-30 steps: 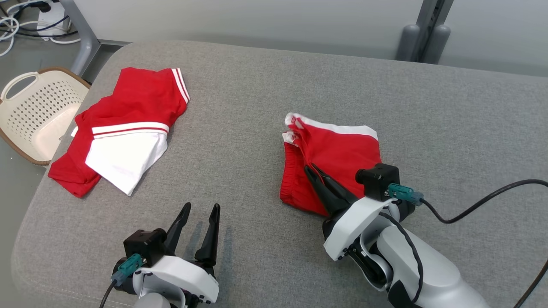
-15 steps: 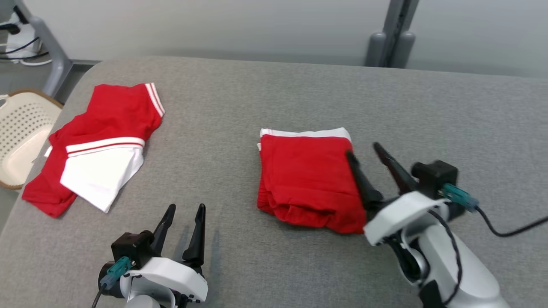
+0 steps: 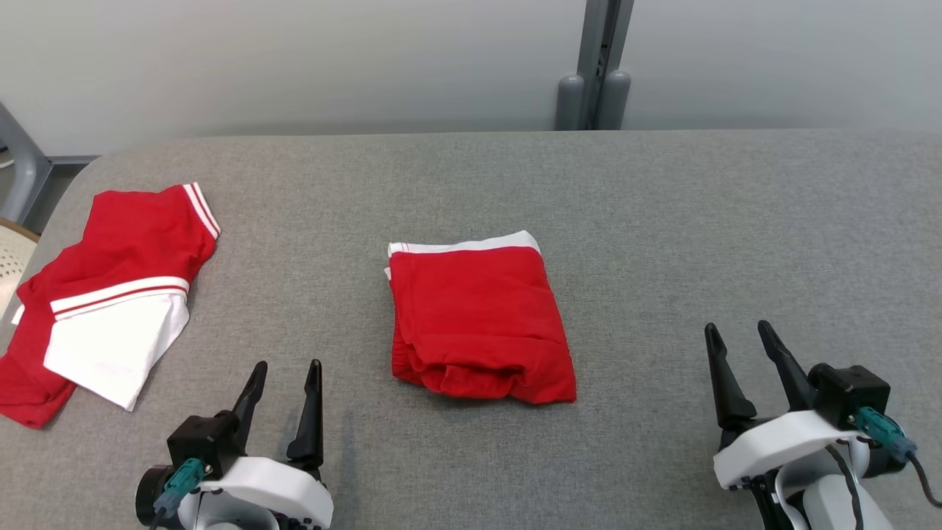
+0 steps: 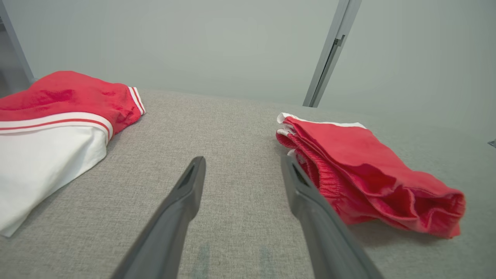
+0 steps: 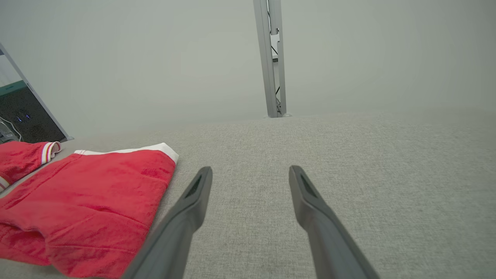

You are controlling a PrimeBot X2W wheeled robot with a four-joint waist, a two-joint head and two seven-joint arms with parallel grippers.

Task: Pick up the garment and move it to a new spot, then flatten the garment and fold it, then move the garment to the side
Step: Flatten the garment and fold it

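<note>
Two empty hands, both spread wide: left hand (image 3: 288, 364) and right hand (image 3: 737, 326) flank folded red shorts (image 3: 478, 324); red-and-white jersey (image 3: 110, 294) lies apart at the desk (image 3: 662, 221) left.

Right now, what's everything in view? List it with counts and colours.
shirt: one, red with a white sleeve and red-white stripes, crumpled at the table's left end
folded bundle: one, red with white edging, middle of the table
table: one, grey fabric top, under both cloths
basket: one, cream, a sliver beyond the table's left edge
post: one, grey, against the wall behind the table
left claw: one, dark fingers, open, front left over bare table
right claw: one, dark fingers, open, front right, apart from the bundle
</note>
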